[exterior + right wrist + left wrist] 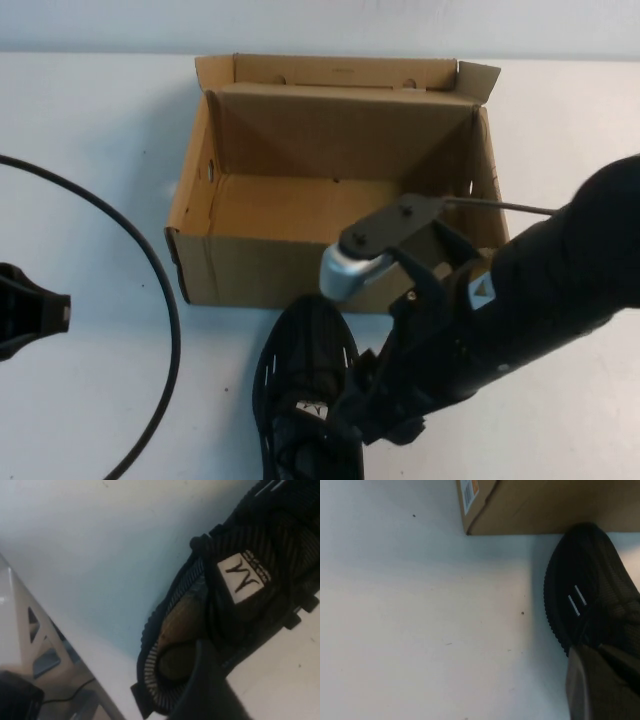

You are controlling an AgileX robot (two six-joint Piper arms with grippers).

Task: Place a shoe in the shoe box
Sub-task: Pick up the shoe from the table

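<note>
The black shoe (300, 370) lies on the white table, its toe against the front wall of the open brown shoe box (250, 270). The box stands with its lid flap up at the back and holds nothing I can see. My right gripper (338, 425) is over the right side of the shoe's middle, mostly hidden under its arm. In the right wrist view my right gripper (202, 675) is at the shoe's (250, 545) collar beside the white tongue tag. My left gripper (45, 310) is shut and empty at the far left. The left wrist view shows the shoe (585, 580) and a box corner (545, 505).
A black cable (150, 260) curves across the table left of the box. A thin cable (510, 208) runs from the right arm over the box's right wall. The right wrist view shows the table's near edge with a frame (30, 645) below it.
</note>
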